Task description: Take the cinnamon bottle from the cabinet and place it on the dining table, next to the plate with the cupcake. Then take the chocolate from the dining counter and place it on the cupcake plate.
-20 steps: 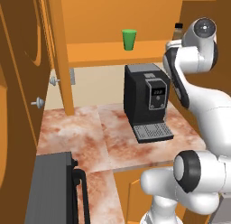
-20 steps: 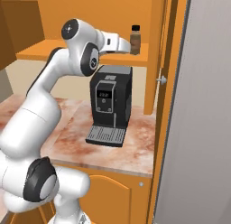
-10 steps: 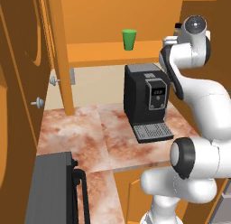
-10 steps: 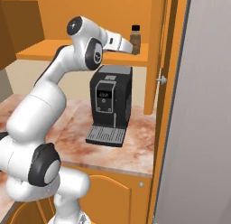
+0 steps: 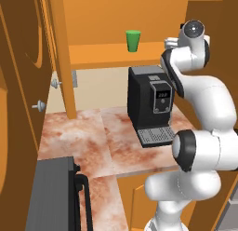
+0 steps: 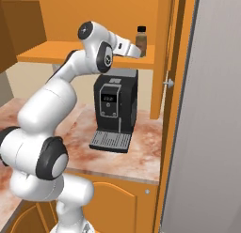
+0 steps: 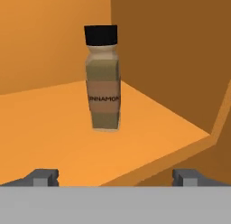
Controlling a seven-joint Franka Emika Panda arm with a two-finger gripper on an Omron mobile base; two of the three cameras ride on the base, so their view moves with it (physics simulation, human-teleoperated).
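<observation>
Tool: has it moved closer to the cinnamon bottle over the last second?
Yes. In the right base view the tool has reached further right along the cabinet shelf, closing on the cinnamon bottle, which stands untouched.

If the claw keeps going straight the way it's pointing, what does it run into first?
Most likely the cinnamon bottle, which stands upright on the cabinet shelf nearly dead ahead of the open claw. How much gap remains is hard to judge.
</observation>
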